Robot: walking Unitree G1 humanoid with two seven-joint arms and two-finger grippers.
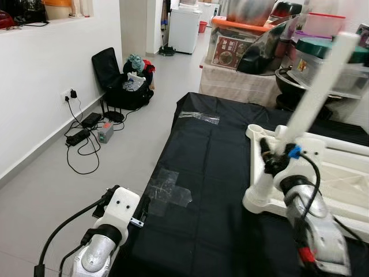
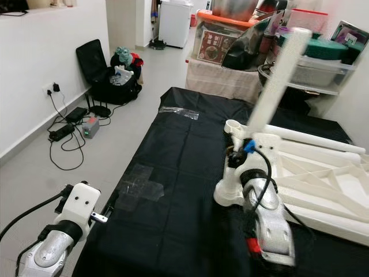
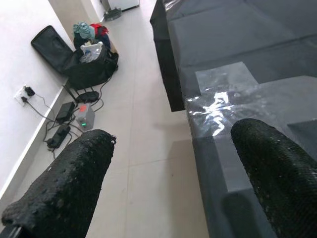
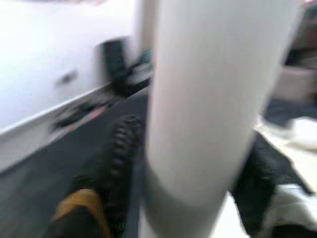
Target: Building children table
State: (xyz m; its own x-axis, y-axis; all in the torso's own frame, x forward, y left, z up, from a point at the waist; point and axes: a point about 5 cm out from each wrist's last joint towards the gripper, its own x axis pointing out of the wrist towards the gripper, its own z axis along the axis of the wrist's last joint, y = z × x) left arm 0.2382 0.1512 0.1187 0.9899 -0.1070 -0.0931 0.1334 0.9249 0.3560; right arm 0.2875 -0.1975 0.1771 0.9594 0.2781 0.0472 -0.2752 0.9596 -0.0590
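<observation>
1. Black cloth (image 1: 213, 156) covers the tabletop. Nearest the robot, the left tool (image 3: 173, 178) hovers at the cloth's near left edge with its 2 fingers spread wide and nothing between them.
2. Taped clear plastic patches (image 1: 167, 190) lie just beyond it; a low sweep there could snag or lift them.
3. The right tool (image 1: 275, 157) is clamped around a white table leg (image 1: 316, 92), which leans away toward the right instead of standing straight.
4. The leg's foot sits at the corner socket (image 2: 233, 128) of the white table frame (image 2: 323, 173) lying flat on the cloth. Pushed down at this slant, it could jam, skid off, or shove the light frame sideways.
5. Farther back, stacked containers (image 1: 323, 57) stand close to the leg's raised tip; a wide swing could strike them.
</observation>
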